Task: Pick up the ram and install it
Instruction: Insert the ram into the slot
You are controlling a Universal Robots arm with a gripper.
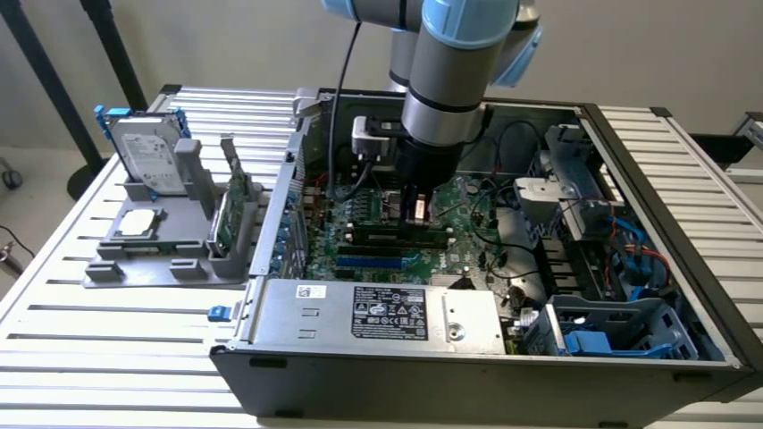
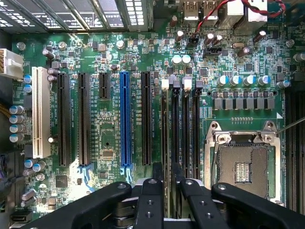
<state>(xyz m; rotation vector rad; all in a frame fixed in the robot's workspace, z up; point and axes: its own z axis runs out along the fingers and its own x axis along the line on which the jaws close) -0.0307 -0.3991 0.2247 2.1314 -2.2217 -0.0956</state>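
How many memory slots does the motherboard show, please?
4 memory slots, side by side between the blue slot and the processor socket; the gripper covers one end of each.

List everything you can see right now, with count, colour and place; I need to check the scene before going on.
table: one, silver, slatted, under everything
computer case: one, black, lid off, on the table
motherboard: one, green, inside the case
ram: one, green stick, apparently standing in a memory slot below the pincer
blue slot: one, on the motherboard
processor socket: one, silver, beside the memory slots
power supply: one, silver, labelled, at the case's near edge
holder: one, grey, on the exterior view's left
hard drive: one, silver with blue rails, upright in the holder
expansion card: one, green, upright in the holder
arm: one, grey and blue, reaching into the case
pincer: one, black, over the memory slots
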